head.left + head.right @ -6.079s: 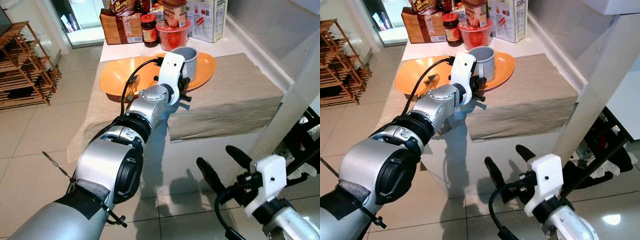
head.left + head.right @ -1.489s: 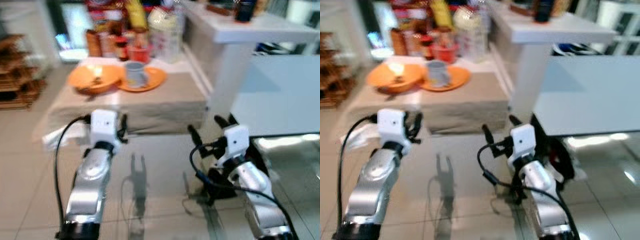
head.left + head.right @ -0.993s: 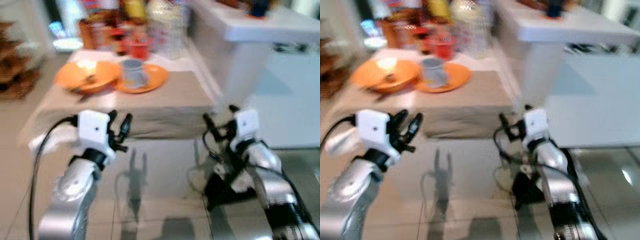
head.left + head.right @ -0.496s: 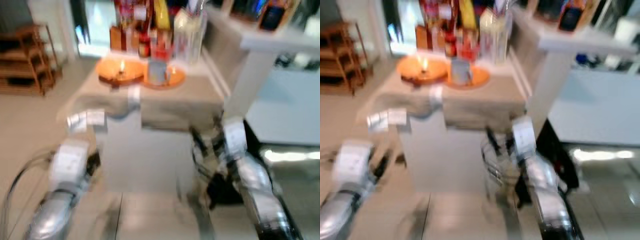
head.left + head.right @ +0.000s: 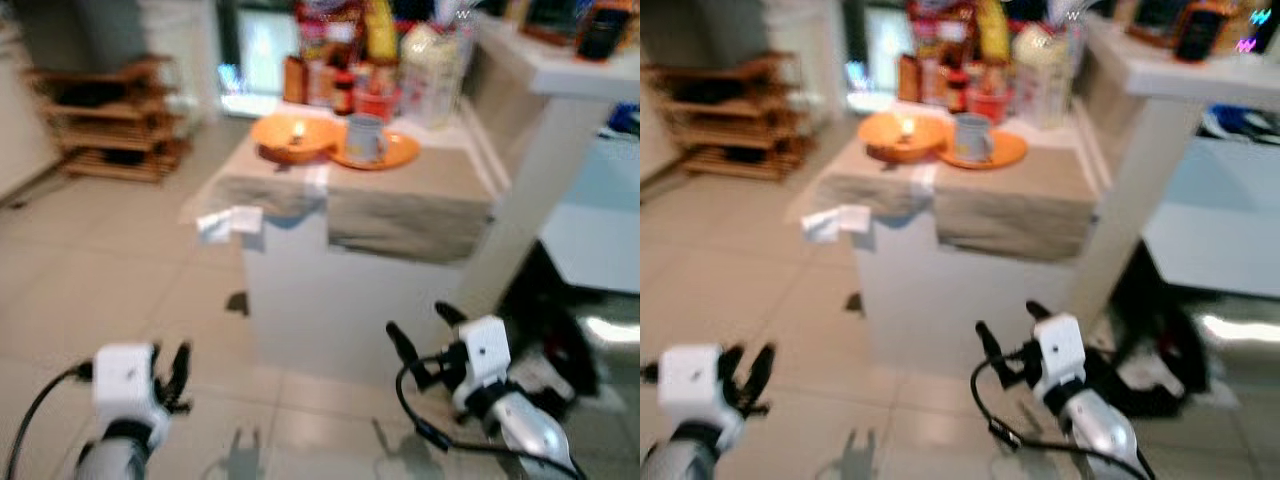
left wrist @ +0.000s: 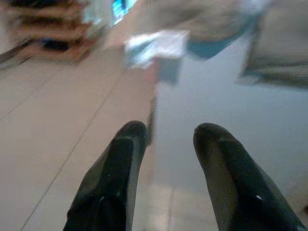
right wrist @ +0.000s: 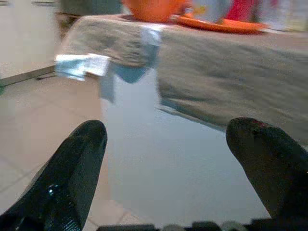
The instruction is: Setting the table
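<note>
Two silver arms are ending in white blocky wrist housings, each carrying a gripper, left and right, of two long black fingers; black cables are looping alongside.

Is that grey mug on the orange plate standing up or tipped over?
Upright. The mug stands on the plate, its open mouth facing up; the blur hides whether anything is inside.

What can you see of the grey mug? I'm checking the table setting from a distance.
The grey mug has a yellowish pattern on its side and stands upright on the orange plate, right of the orange bowl, on the cloth-covered table. Blur hides its handle and contents. Neither end effector is near it.
</note>
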Controlling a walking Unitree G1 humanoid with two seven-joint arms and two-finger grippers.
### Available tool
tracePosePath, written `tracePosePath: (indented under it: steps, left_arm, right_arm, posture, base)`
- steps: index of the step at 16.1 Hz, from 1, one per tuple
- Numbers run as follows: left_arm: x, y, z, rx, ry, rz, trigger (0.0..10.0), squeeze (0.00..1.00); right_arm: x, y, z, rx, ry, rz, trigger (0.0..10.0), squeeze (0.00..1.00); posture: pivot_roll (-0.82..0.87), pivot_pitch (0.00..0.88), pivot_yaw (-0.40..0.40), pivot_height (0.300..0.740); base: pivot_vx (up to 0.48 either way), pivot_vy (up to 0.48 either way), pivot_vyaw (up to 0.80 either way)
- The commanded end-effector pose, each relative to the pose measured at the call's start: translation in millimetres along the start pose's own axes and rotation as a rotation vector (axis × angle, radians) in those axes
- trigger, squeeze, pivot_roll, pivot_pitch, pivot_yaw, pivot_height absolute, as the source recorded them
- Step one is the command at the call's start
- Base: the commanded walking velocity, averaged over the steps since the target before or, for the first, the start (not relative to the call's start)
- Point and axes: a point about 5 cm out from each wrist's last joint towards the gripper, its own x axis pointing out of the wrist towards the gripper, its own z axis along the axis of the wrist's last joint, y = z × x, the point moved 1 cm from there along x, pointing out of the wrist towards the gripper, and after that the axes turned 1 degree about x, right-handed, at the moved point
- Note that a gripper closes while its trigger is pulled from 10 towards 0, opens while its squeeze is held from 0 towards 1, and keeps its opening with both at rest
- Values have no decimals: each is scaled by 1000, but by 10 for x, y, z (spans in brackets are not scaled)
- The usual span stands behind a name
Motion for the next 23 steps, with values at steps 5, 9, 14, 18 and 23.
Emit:
tracePosePath:
  steps: [5, 9, 14, 18, 23]
  left_arm:
    - [63, -106, 95, 65, -46, -39, 10000, 0]
    - [120, -202, 195, 79, -86, -78, 10000, 0]
    - [168, -295, 258, 107, -111, -130, 10000, 0]
    - [195, -331, 319, 145, -139, -151, 10000, 0]
    - [204, -345, 334, 135, -144, -157, 10000, 0]
  right_arm:
    - [-13, -123, -439, 16, 76, -62, 10000, 0]
    - [70, -152, -219, 7, -5, -61, 10000, 0]
    - [128, -100, -37, -11, -56, -47, 10000, 0]
    - [156, -54, 65, -8, -65, -44, 10000, 0]
    - [253, -21, 225, -10, -98, -28, 10000, 0]
  posture:
    - [10, 0, -5, 740]
    - [10, 0, -5, 740]
    - [9, 0, -1, 740]
    - [11, 0, 2, 740]
    - [24, 0, 0, 740]
  base:
    - [157, 110, 0]
    - [437, 0, 0]
    - [449, 0, 0]
    - [449, 0, 0]
    - [449, 0, 0]
